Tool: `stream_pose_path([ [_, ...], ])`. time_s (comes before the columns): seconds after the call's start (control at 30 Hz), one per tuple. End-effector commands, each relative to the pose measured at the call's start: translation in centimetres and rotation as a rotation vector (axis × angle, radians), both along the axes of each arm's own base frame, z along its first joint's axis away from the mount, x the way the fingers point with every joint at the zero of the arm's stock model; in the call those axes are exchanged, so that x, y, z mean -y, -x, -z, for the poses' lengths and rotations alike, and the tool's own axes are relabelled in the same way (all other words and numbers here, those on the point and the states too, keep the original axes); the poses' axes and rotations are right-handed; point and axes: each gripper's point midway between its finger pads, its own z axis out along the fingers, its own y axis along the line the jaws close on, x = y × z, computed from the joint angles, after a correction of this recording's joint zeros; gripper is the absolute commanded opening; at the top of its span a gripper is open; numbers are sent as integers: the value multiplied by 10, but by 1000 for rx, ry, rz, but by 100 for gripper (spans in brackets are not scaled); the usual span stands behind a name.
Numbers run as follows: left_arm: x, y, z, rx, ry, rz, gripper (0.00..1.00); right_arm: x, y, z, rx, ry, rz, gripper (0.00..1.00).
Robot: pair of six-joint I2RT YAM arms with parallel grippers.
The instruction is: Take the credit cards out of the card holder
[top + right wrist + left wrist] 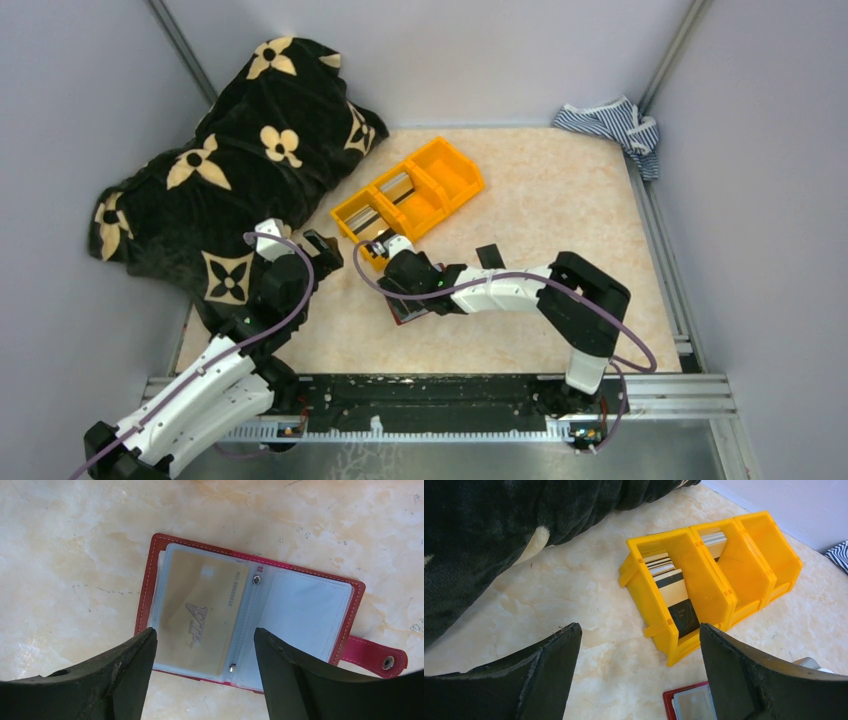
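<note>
Card holder: open flat on worktop, below right claw | long axis across wrist view, tab pointing right | beige card in left pocket | credit cards in orange bin | right claw, left claw: wide, holding nothing

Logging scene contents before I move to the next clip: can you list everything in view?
table: one, beige marbled, under everything
bin: one, orange, three compartments, mid-table
binned cards: several, silver, beige and dark, in two compartments
card holder: one, red with pale blue pockets, lying open on the table
beige card: one, in the holder's pocket
blanket: one, black with beige flowers, far left
striped cloth: one, blue-white, far right corner
left gripper: open, near the bin
right gripper: open, above the card holder
</note>
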Motion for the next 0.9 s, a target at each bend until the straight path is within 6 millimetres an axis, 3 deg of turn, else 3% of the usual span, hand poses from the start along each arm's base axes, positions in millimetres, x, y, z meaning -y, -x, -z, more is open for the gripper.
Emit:
stream_pose_path([
  [0.0,3,-1,-1,16,6,12,93,-9,-4,-7,25,-24,-7,71],
  [0.47,6,-2,-1,15,2,28,93,-12,4,12,-20,1,-31,69],
  [0.87,5,-2,-1,19,-1,29,93,-11,9,15,-57,-25,8,23],
])
